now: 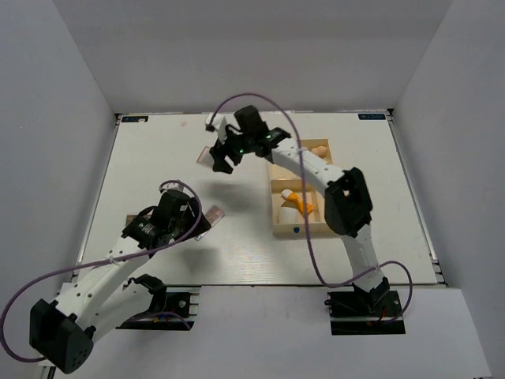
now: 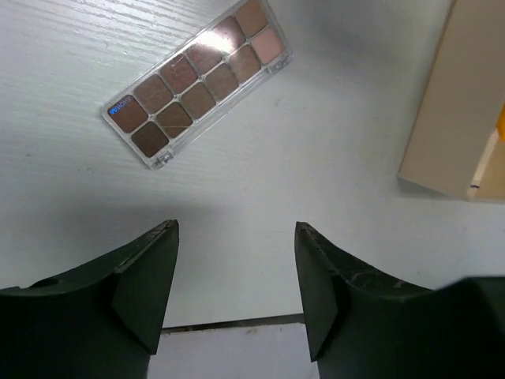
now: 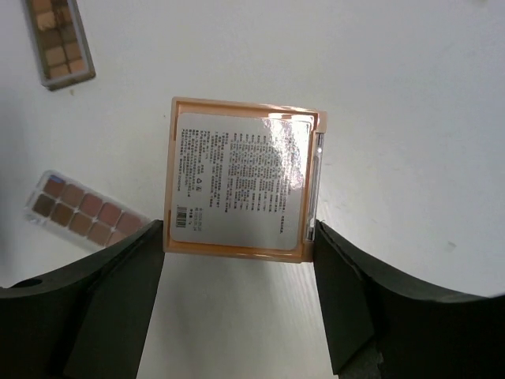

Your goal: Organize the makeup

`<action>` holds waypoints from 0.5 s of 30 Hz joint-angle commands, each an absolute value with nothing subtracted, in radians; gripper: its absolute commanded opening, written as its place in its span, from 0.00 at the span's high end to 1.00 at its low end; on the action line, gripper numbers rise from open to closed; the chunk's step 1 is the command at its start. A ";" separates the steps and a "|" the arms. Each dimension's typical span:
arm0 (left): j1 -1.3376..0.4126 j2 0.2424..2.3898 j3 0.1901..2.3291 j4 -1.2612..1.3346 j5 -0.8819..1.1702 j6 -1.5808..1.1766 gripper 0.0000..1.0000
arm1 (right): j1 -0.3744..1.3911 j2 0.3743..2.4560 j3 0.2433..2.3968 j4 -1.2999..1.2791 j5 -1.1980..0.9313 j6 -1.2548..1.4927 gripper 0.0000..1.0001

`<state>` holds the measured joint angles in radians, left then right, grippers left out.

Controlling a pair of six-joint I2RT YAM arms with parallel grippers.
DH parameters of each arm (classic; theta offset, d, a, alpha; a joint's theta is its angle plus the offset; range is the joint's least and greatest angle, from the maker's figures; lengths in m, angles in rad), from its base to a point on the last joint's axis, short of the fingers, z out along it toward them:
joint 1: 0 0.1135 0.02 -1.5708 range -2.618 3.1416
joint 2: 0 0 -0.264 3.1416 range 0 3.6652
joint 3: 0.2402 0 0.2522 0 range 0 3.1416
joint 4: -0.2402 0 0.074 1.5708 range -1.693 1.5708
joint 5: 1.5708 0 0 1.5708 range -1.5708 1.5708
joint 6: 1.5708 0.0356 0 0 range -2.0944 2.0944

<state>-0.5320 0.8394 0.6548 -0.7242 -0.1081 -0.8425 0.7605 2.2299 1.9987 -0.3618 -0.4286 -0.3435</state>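
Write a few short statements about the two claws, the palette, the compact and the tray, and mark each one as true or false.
1. The left claw is open, with nothing between its fingers. True.
2. The long palette lies inside the tray. False: it lies flat on the table, outside the tray.
3. The small square compact sits between the fingers of the right claw, with its printed label facing the wrist camera. True.
4. The orange tube lies on the table beside the left arm. False: it is in the tray, on the right arm's side.
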 commanded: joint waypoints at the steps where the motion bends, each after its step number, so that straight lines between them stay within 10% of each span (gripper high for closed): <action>1: -0.529 0.917 0.684 -0.663 -0.084 -0.720 0.28 | 0.692 2.033 1.947 -0.426 -0.466 -0.340 0.99; 15: -0.529 1.354 0.854 -0.583 -0.077 -0.258 0.09 | 0.348 1.441 1.400 -0.801 -0.304 -0.702 1.00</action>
<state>-0.5320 1.3346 0.7986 -0.6113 -0.0883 -0.3767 0.3843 1.5707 1.4631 -0.6800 -0.3317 -0.5659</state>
